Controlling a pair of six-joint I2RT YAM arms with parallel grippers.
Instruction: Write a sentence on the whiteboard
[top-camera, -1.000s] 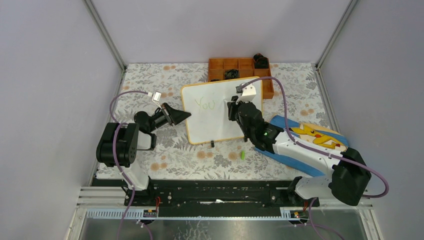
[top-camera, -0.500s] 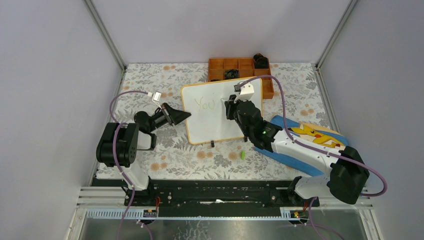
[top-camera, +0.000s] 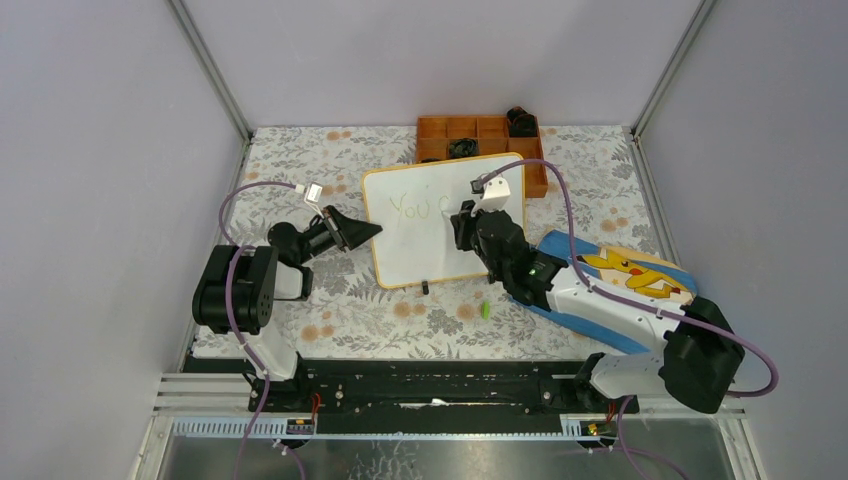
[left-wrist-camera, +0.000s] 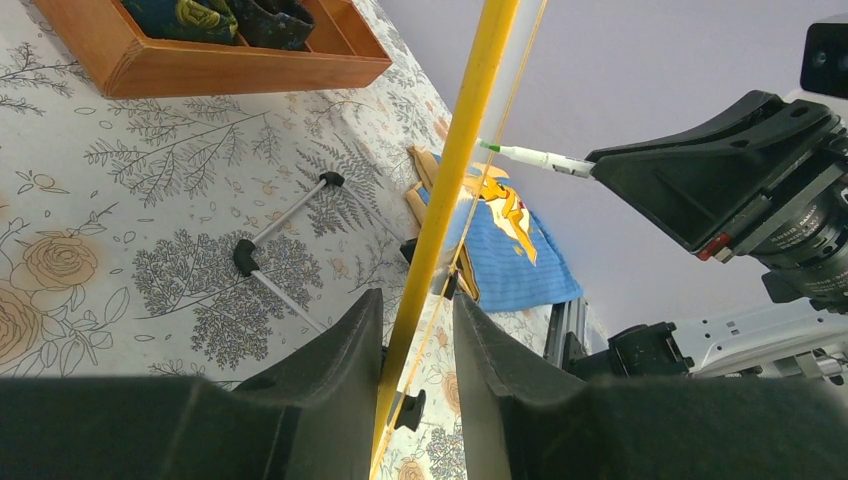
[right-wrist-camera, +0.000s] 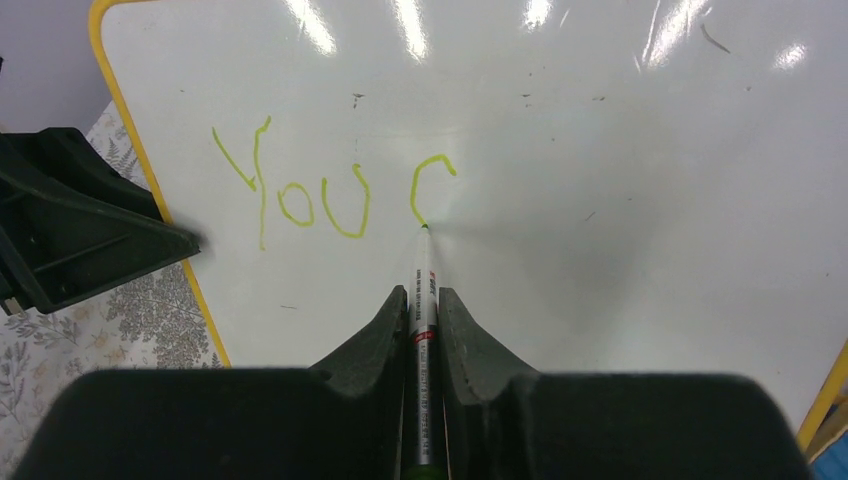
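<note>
New since a second ago: "C" after "You" in the sentence (right-wrist-camera: 330, 195), upper left of right wrist view. Your right gripper (right-wrist-camera: 424, 293) pinches the marker (right-wrist-camera: 425, 262), tip on the whiteboard (top-camera: 420, 245), mid-frame from above. Left gripper (left-wrist-camera: 418, 305) clamps its yellow edge. Blank board right and below.

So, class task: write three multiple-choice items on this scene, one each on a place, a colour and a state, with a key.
1. Where does the orange tray sit? A) beyond the far edge of the whiteboard B) before its near edge C) on top of it
2. What colour is the writing? A) red B) light green C) black
3. How do the right jaws stand? A) open, empty B) shut on the marker C) shut on the orange tray
Key: 1 A, top view shows it behind the whiteboard; 2 B, green letters in the right wrist view; 3 B, the marker sits clamped between them.
</note>
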